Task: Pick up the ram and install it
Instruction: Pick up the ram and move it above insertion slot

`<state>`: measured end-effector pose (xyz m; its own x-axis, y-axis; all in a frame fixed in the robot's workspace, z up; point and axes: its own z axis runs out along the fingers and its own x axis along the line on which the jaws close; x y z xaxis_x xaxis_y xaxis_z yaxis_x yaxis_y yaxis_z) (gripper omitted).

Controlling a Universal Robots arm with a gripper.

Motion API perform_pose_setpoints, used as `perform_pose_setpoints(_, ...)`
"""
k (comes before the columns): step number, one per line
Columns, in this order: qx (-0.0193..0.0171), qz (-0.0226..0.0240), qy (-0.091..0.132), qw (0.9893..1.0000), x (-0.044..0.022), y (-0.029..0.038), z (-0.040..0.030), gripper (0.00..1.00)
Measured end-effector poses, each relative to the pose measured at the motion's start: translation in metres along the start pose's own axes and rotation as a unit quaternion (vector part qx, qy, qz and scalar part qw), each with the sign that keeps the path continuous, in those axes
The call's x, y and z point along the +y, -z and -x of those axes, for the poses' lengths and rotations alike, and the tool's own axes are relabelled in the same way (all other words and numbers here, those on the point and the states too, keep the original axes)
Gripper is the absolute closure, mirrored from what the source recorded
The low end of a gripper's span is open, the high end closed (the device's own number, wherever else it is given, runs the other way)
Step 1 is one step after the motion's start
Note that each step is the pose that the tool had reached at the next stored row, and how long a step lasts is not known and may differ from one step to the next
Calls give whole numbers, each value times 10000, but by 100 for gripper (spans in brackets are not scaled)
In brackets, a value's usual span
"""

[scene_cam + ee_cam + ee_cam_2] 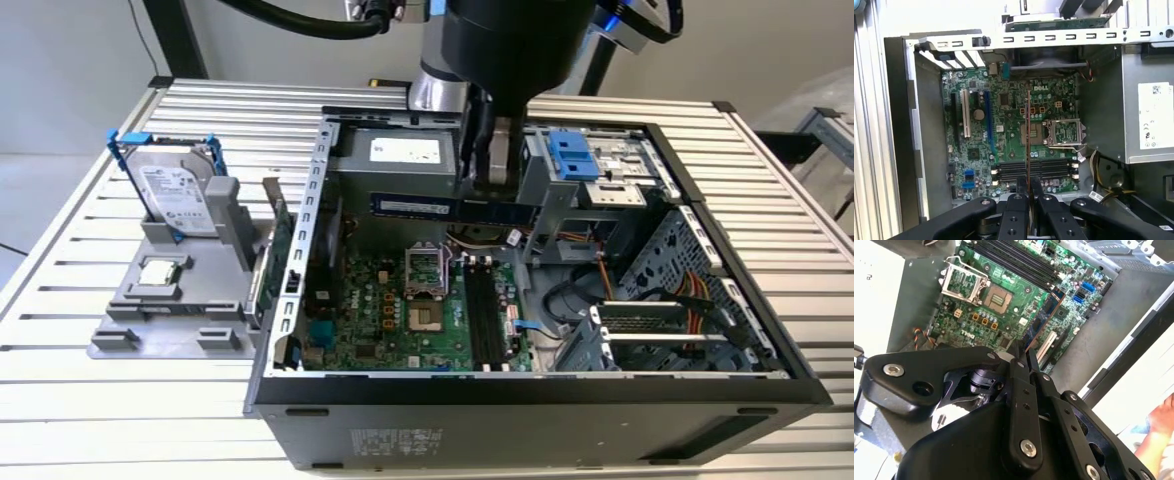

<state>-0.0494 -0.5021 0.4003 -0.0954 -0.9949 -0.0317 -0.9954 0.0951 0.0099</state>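
The case [534, 400] lies open on the surface [80, 400], and my fingers [491, 178] hang over it with the ram [416, 206] pinched between them, on edge above the board [387, 320] and apart from the slots [483, 318] below. Inside the case the socket [424, 285] sits just beside the slots, toward the exterior view's left. Outside, at the exterior view's left, a stand [174, 325] sits just beside the case, carrying the drive [176, 195] upright at the back and the processor [160, 271] flat in front of it.

Slatted metal table [107, 420], pale wall [67, 70] behind
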Motion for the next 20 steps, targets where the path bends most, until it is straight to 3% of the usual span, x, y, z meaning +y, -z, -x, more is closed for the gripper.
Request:
perform_pose_setpoints(10,-1,0,0,10000,-14,-5,18,100)
perform_pose_setpoints(20,-1,0,-5,10000,-62,-21,152,100)
